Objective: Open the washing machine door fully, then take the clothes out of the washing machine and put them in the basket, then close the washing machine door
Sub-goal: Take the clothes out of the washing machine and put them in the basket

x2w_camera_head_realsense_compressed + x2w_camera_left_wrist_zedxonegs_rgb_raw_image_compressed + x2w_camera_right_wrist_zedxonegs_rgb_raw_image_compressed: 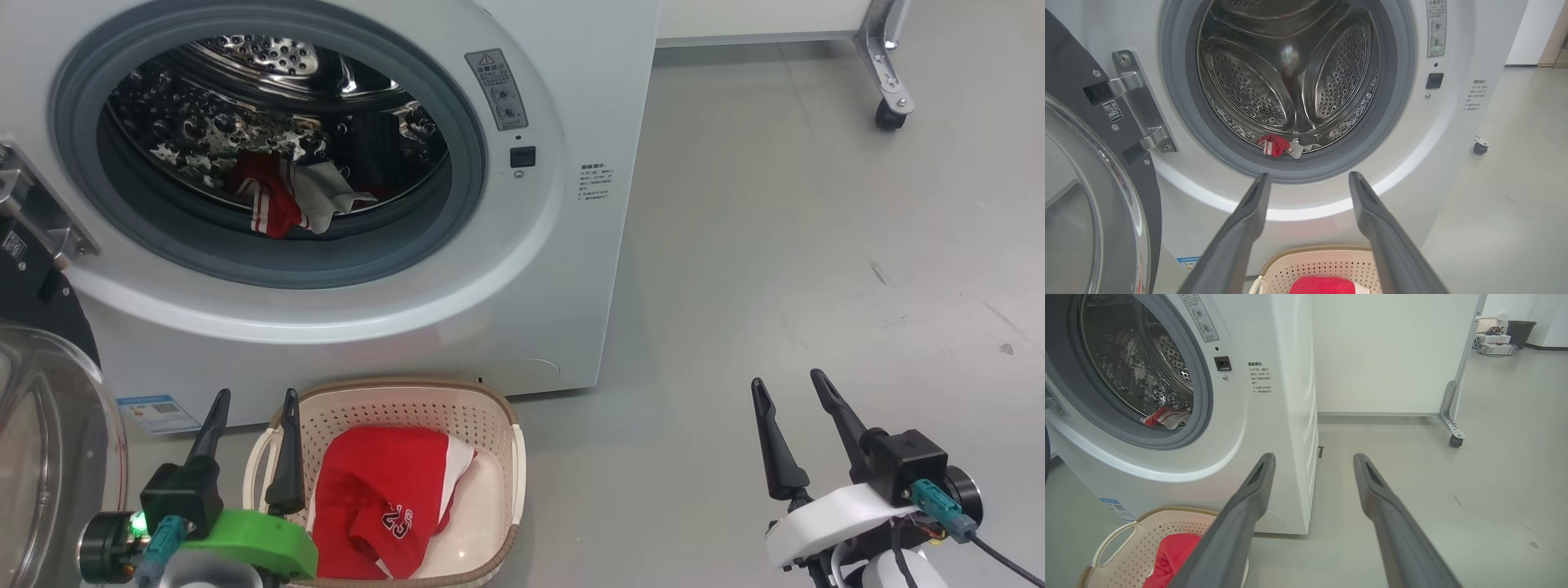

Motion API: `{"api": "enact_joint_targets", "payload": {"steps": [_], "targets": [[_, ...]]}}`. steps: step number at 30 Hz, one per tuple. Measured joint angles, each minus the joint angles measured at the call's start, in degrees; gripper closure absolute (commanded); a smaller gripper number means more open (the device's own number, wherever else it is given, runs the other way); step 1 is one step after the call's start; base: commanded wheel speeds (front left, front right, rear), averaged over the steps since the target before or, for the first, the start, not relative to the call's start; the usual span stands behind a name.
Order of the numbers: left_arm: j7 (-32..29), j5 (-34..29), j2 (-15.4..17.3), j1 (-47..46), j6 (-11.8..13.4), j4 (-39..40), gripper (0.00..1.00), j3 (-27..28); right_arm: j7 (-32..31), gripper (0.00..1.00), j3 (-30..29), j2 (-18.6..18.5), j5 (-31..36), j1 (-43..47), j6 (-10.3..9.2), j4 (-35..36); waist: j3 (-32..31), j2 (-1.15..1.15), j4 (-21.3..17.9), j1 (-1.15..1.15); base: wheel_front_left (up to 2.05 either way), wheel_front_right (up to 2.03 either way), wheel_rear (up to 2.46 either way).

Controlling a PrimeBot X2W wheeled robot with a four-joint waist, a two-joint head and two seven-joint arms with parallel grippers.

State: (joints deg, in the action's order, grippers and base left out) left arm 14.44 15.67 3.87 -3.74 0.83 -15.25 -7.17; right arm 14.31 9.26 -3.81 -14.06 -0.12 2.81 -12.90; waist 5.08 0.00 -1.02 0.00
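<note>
1. As seen in the head view, the washer (571, 122) stands at upper left on a grey floor (775, 245), with its door (49, 457) swung open at the lower left edge.
2. Clothes (286, 196), red with white stripes plus a pale grey piece, lie at the front bottom of the drum (269, 57), just behind the gasket (472, 196).
3. The basket (408, 412) sits on the floor directly in front of the washer, below the opening. A red garment (375, 490) with white number print lies in it.
4. The left claw (255, 396) hovers at the basket's left end, fingers apart and empty. One finger overlaps the basket's left handle in the picture.
5. The right claw (787, 380) hangs over bare floor well to the right of the basket, fingers apart and empty.
6. In the left wrist view, the spread fingers point at the lower lip of the washer opening.
   - The clothes show as a small heap at the drum's bottom front edge.
   - A hinge (1139, 106) joins the door to the washer front at left.
   - The basket's far rim and the red garment show at the bottom, between the fingers.
7. In the right wrist view, the spread fingers point at the washer's right front corner and the floor beside it.
   - The basket with the garment lies at lower left.
   - A wheeled partition (1392, 355) stands behind the washer.
   - A dark bin (1521, 332) stands far off at upper right.
</note>
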Motion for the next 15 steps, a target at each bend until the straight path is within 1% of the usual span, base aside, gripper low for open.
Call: {"api": "enact_joint_targets", "payload": {"steps": [2,5,7,13,15], "targets": [[0.00,-0.01,0.08,0.98,0.45,1.26,0.00,-0.03,-0.64,0.00,0.13,0.01,0.00,0.60,0.00,0.65,-0.43,0.00,-0.17,0.00,0.00,0.00,0.00],[0.00,-0.07,0.24,1.63,0.47,2.38,0.00,-0.09,-0.90,0.00,0.15,0.00,0.01,0.73,-0.03,1.16,-0.50,0.00,-0.36,0.00,0.00,0.00,0.00],[0.00,-0.08,0.29,2.03,0.54,3.27,0.00,-0.18,-0.91,0.00,0.16,0.01,0.01,0.74,-0.45,1.54,-0.55,0.00,-0.40,0.00,0.00,0.00,0.00],[-0.33,-0.14,0.60,3.97,0.98,5.22,0.00,-0.21,-0.99,0.00,0.18,0.01,0.01,1.29,-0.54,2.42,-0.70,0.00,-0.45,0.00,0.00,0.00,0.00],[-0.55,-0.14,0.62,4.31,1.12,5.92,0.00,-0.22,-1.41,0.00,0.18,0.01,0.01,1.66,-0.88,2.57,-0.79,0.00,-0.43,0.00,0.00,0.00,0.00]]}}
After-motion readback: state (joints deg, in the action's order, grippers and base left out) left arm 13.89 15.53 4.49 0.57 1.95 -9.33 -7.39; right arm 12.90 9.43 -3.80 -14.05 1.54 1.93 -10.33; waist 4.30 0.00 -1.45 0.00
